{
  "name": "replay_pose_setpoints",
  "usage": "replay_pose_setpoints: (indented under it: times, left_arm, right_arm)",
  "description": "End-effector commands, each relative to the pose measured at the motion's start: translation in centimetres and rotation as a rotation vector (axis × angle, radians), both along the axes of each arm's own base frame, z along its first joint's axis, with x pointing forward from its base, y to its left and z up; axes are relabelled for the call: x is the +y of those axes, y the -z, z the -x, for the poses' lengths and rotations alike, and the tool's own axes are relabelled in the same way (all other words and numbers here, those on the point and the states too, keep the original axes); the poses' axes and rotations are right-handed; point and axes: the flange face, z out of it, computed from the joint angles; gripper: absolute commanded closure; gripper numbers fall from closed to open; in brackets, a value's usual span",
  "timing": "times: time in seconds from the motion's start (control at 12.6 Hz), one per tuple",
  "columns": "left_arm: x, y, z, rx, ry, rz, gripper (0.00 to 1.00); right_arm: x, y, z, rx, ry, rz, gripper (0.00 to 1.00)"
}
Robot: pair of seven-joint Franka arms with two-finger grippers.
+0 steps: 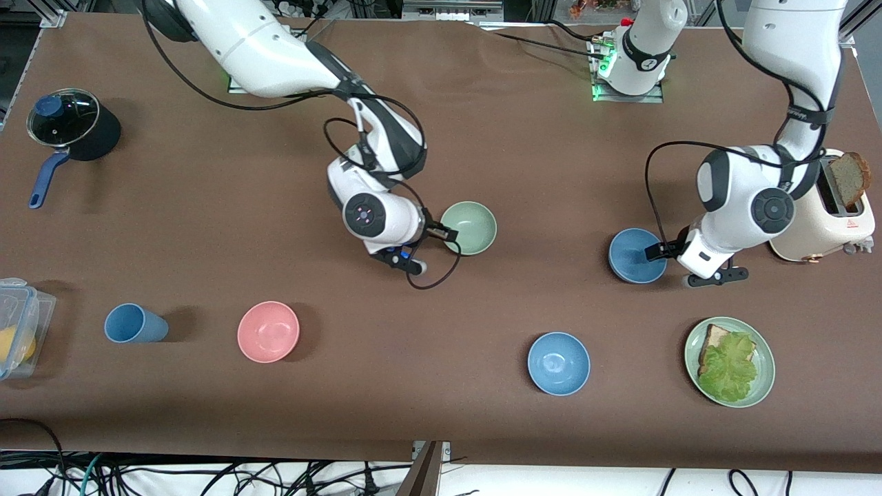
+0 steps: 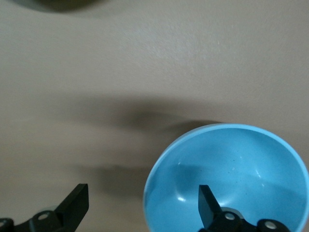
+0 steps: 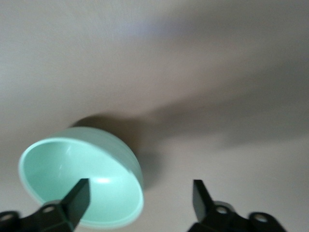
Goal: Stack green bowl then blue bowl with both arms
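While the right gripper (image 3: 137, 195) hangs spread wide at the green bowl (image 1: 469, 227), one finger (image 3: 77, 198) over its rim and nothing held, the bowl sits on the table (image 1: 207, 227) mid-way along. Toward the left arm's end, the left gripper (image 2: 140, 205) is also agape, empty, one finger (image 2: 207, 203) inside a blue bowl (image 1: 635, 255) and one outside it. A second blue bowl (image 1: 559, 363) lies nearer the camera.
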Motion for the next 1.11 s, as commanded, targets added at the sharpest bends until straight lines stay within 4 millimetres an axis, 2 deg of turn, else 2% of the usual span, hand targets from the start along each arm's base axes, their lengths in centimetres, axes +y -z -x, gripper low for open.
replay_pose_setpoints:
  times: [0.0, 0.08, 0.16, 0.24, 0.4, 0.48, 0.56, 0.64, 0.79, 0.87, 0.95, 1.03]
  left_arm:
    - [0.0, 1.0, 0.4, -0.01, -0.01, 0.005, 0.01]
    - [0.0, 1.2, 0.5, -0.005, -0.01, 0.005, 0.12]
    - [0.0, 1.4, 0.7, 0.001, -0.012, 0.004, 0.36]
    - [0.1, 1.6, 0.9, 0.007, -0.017, 0.005, 0.58]
    - [-0.3, 1.9, 1.2, 0.017, -0.016, 0.01, 0.88]
    - [-0.6, 1.9, 1.2, 0.02, -0.008, 0.009, 1.0]
    - [-0.7, 1.8, 1.2, 0.022, -0.002, 0.01, 1.0]
    - [-0.7, 1.9, 1.2, 0.023, 0.004, 0.01, 1.0]
    - [-0.8, 1.8, 1.2, 0.022, 0.01, 0.011, 1.0]
    - [-0.8, 1.5, 1.1, 0.016, 0.009, 0.013, 1.0]
    - [-0.7, 0.9, 1.0, 0.008, 0.006, 0.014, 1.0]
    - [-0.7, -0.4, 0.8, 0.004, 0.005, 0.02, 1.0]
  right_arm:
    - [-5.5, -6.4, -3.9, -0.013, -0.171, 0.052, 0.0]
    - [-8.0, -7.5, -5.0, -0.024, -0.237, 0.054, 0.0]
    - [-11.6, -10.9, -6.4, -0.06, -0.271, 0.031, 0.0]
    - [-15.9, -12.4, -8.2, -0.089, -0.297, 0.005, 0.0]
    - [-24.4, -14.9, -9.5, -0.058, -0.357, -0.023, 0.0]
    - [-27.8, -15.2, -9.9, -0.045, -0.365, -0.032, 0.0]
    - [-31.5, -17.0, -10.1, -0.057, -0.362, -0.015, 0.0]
    - [-34.1, -17.7, -10.3, -0.069, -0.384, 0.008, 0.0]
    - [-38.3, -19.1, -10.4, -0.09, -0.418, 0.027, 0.0]
    - [-40.1, -20.4, -10.1, -0.101, -0.419, 0.025, 0.0]
    - [-42.1, -22.9, -9.6, -0.139, -0.422, 0.031, 0.0]
    - [-43.6, -24.3, -9.3, -0.161, -0.431, 0.039, 0.0]
